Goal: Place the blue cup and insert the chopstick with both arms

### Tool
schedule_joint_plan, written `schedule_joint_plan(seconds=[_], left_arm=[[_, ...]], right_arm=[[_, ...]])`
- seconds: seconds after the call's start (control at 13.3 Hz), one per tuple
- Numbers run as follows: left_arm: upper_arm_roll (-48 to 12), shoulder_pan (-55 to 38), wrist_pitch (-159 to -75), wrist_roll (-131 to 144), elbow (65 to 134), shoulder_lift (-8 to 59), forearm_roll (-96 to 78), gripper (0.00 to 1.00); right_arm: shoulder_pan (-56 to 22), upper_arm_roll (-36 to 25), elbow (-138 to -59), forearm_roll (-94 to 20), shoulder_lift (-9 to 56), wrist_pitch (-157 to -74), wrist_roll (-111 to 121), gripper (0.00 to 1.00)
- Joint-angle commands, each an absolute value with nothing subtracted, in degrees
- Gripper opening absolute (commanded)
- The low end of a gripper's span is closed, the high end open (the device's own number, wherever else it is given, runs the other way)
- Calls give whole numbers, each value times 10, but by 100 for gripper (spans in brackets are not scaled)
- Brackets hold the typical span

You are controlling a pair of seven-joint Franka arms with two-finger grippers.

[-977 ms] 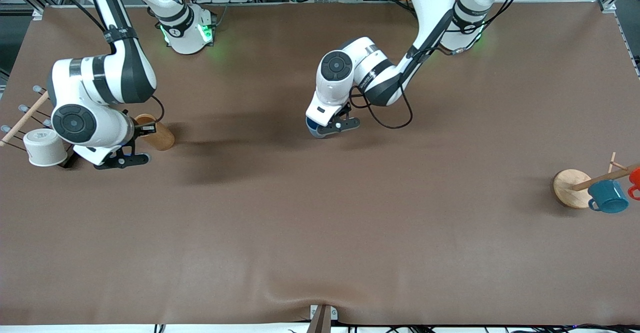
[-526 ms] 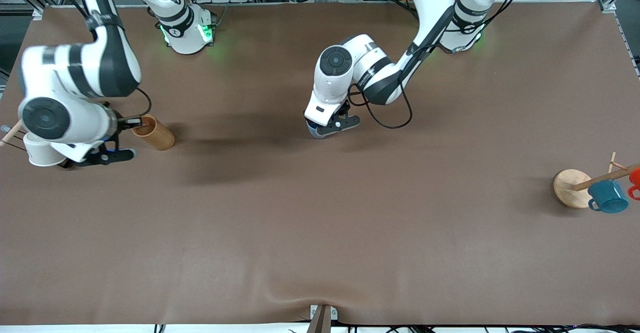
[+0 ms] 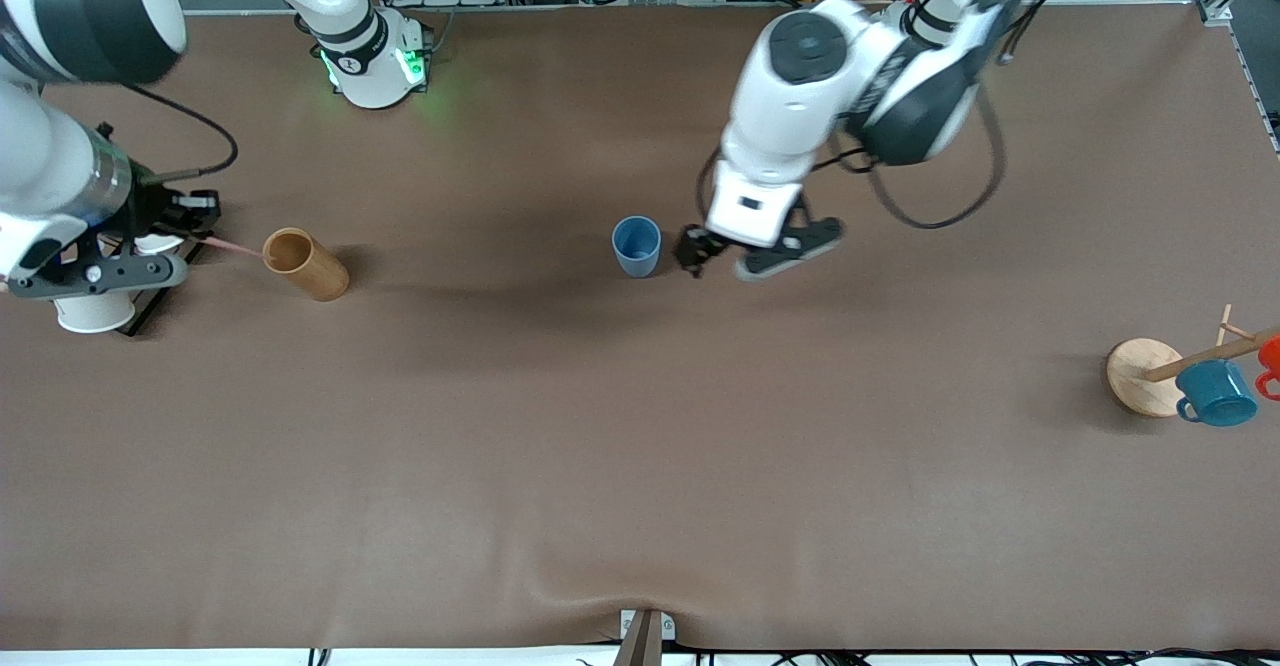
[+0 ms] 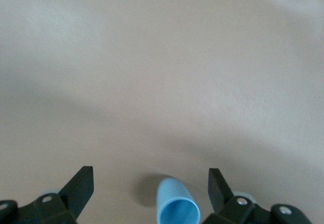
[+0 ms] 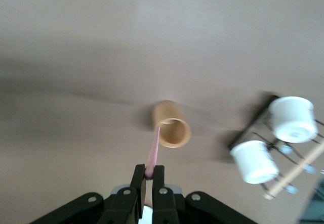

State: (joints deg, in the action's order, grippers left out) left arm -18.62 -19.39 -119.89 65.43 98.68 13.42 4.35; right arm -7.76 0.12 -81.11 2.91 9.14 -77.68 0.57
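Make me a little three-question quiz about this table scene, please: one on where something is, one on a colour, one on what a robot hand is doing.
1. Where does the blue cup stand?
A. Upright on the bare table near its middle
B. Hanging on the wooden rack
C. Inside the brown wooden cup

2. What colour is the chopstick?
A. Green
B. Pale pink
C. Black

3. What is the right gripper doing?
A. Open and empty
B. Holding a white cup
C. Shut on the chopstick, whose tip is at the brown wooden cup

Answers:
1. A: the front view shows it alone on the brown table, with the open left gripper in the air beside it.
2. B: the right wrist view shows a thin pink stick.
3. C: its fingers pinch the stick's end in the right wrist view.
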Motion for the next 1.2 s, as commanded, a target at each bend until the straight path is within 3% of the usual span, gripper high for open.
schedule_joint_plan(seconds=[0.0, 0.3, 0.6, 0.9, 1.13], left_arm=[[-192, -138, -1124, 584, 938, 126, 53, 100], [-192, -42, -1043, 443, 925, 72, 47, 100], [-193, 39, -1018, 308, 921, 45, 46, 100], [-188, 70, -964, 208, 877, 43, 47, 100], [-126, 38, -926, 139, 875, 33, 40, 100]], right_arm=[[-79, 5, -787, -66, 102, -766, -122, 0], [-89, 86, -798, -116, 119, -810, -321, 0], [-94, 180, -836, -123, 134, -894, -512, 0], [-98, 259, -857, -130, 153, -974, -665, 0], [-121, 268, -859, -126, 175, -1015, -707, 0]])
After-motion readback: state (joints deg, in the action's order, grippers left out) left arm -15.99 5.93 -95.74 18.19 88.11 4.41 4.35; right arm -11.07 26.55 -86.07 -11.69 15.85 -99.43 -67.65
